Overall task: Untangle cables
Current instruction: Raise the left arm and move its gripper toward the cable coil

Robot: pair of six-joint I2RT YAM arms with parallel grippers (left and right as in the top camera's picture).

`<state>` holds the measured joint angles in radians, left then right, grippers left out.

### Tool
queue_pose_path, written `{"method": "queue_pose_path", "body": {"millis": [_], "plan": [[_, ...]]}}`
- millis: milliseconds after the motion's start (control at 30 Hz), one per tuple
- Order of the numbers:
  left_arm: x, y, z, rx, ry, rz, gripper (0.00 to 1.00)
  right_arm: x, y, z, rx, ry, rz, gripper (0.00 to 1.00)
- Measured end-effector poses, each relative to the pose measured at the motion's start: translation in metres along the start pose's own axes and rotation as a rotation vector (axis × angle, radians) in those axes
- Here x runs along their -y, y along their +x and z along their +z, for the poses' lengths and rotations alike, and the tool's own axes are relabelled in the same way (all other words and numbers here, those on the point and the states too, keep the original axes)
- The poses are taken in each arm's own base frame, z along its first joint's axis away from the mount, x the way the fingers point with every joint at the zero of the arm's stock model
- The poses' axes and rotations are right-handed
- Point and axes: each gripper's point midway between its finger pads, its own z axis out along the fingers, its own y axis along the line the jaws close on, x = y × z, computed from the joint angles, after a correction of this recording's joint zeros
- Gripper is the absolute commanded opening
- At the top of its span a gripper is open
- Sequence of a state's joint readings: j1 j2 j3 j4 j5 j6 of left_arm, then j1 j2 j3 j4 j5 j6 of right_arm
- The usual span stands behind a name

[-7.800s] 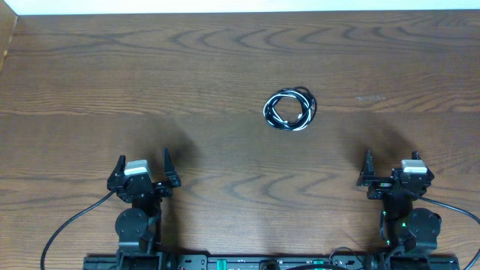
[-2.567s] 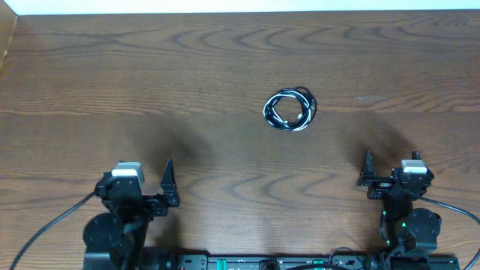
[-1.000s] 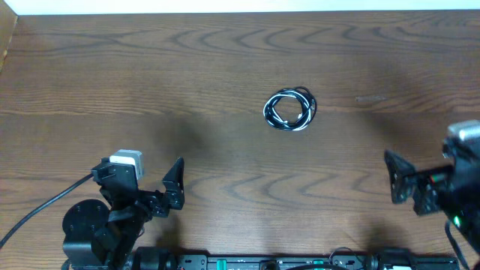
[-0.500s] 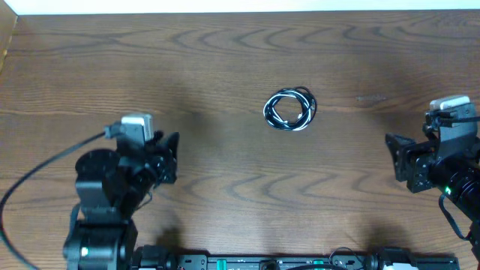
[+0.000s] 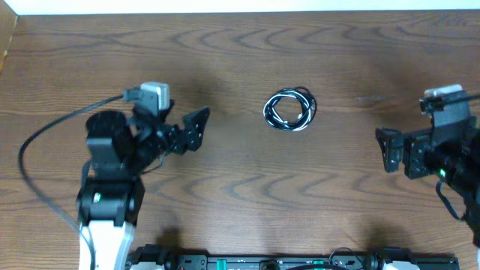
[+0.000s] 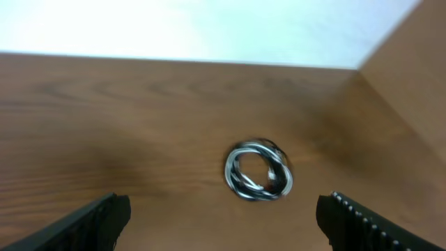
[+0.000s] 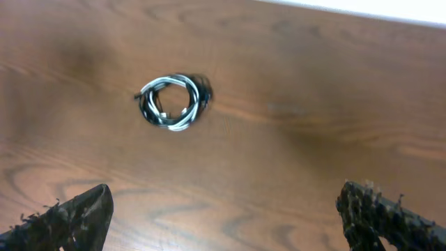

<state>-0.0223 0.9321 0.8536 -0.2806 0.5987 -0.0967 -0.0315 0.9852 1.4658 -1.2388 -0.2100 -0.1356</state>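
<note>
Black and white cables (image 5: 290, 110) lie coiled together, flat.

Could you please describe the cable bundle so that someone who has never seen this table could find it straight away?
On the brown wooden table, look a little right of centre, in the stretch between the left arm and the right arm. There lie the cables: a small flat ring of thin black and white strands wound together, touching neither arm.

The counter (image 5: 225, 45) is dark brown wood with a wavy grain. On it lie the cables (image 5: 290, 110), black and white cords wound into one small ring
</note>
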Motion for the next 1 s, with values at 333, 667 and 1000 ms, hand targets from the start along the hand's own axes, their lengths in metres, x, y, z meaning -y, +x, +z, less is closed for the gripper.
{"method": "queue_pose_path", "body": {"millis": [333, 667, 1000], "plan": [[-0.004, 0.024, 0.064, -0.118, 0.203, -0.055, 0.91, 0.007, 0.017, 0.044, -0.193, -0.027, 0.038, 0.99], [0.032, 0.033, 0.122, -0.217, 0.263, 0.022, 0.91, 0.006, 0.017, 0.067, -0.240, -0.071, 0.023, 0.99], [0.033, 0.010, 0.154, -0.249, 0.127, 0.107, 0.91, 0.047, 0.003, 0.067, -0.170, 0.085, 0.113, 0.99]]}}
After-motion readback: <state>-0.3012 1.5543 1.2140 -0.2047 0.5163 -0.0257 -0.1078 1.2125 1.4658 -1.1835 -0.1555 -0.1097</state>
